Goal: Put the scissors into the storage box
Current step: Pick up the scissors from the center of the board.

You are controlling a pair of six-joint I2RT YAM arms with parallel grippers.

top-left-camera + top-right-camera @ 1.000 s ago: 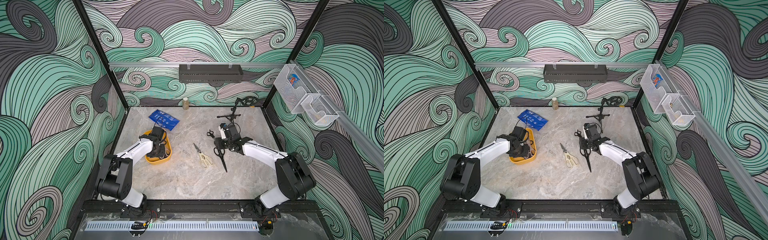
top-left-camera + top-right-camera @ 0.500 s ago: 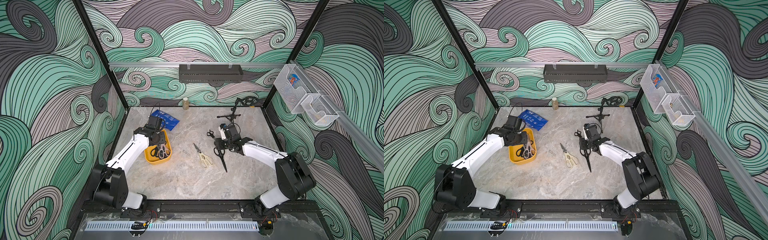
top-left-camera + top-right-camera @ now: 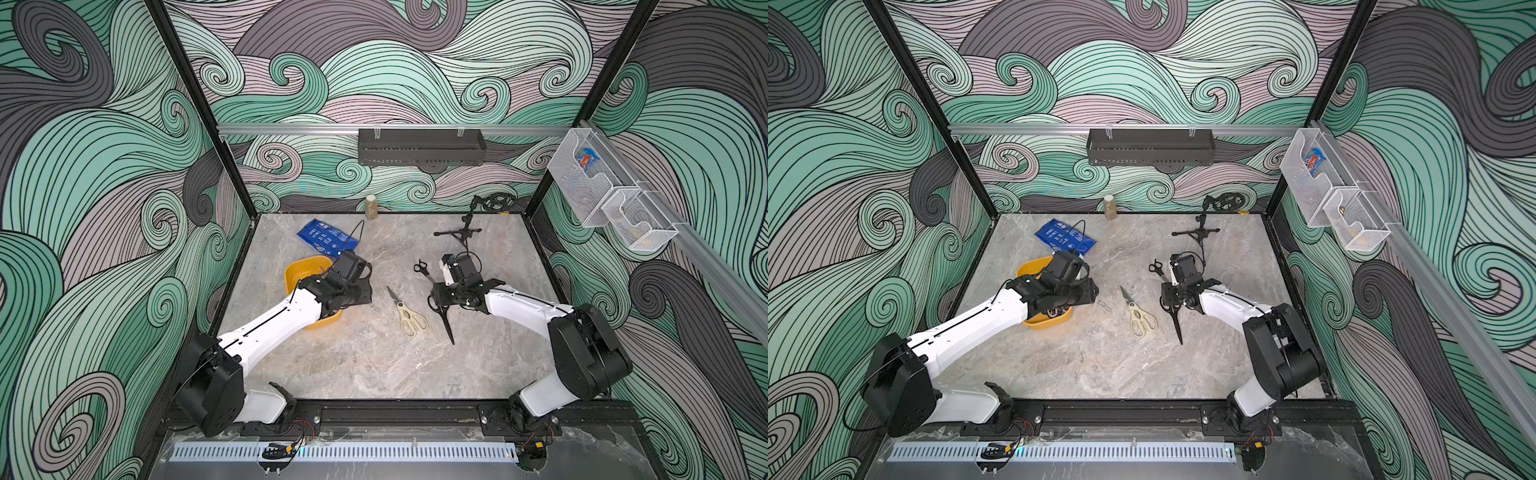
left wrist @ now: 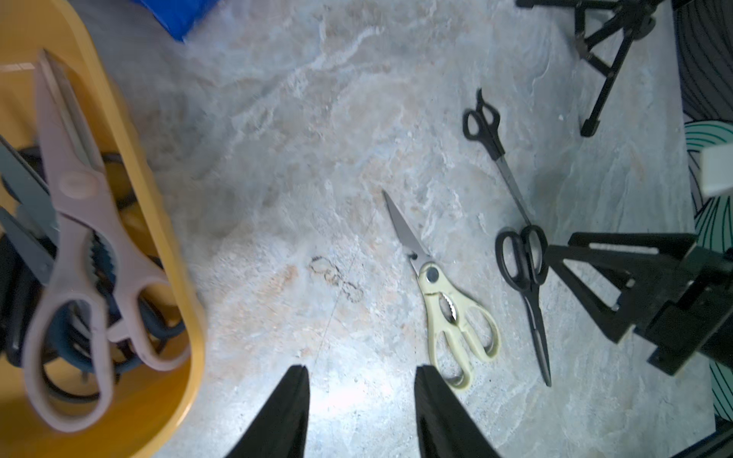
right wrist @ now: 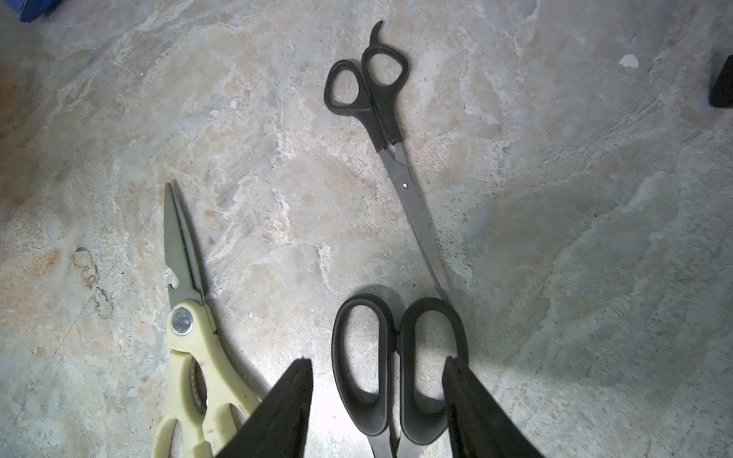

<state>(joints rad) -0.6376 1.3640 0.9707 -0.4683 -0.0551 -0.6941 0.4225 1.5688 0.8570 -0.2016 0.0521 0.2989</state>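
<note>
The yellow storage box (image 3: 305, 268) (image 4: 158, 238) holds a pale pink pair of scissors (image 4: 75, 222) on top of dark-handled pairs. My left gripper (image 4: 361, 370) (image 3: 369, 298) is open and empty, over bare table between the box and the cream shears (image 4: 448, 305) (image 3: 407, 318) (image 5: 186, 329). My right gripper (image 5: 378, 361) (image 3: 436, 297) is open, low over the table, its fingers on either side of the handles of the large black scissors (image 5: 396, 380) (image 3: 445, 326). A smaller black pair (image 5: 380, 103) (image 3: 422, 268) lies just behind, tip by those handles.
A blue packet (image 3: 328, 239) lies behind the box. A black mini tripod (image 3: 459, 232) stands at the back right, a small bottle (image 3: 371, 206) by the back wall. A black wall tray (image 3: 422, 145) and wire baskets (image 3: 611, 191) hang above.
My left gripper has come up out of the box and swung right over the table, empty. The pink scissors now lie in the box. The right arm has barely moved.
</note>
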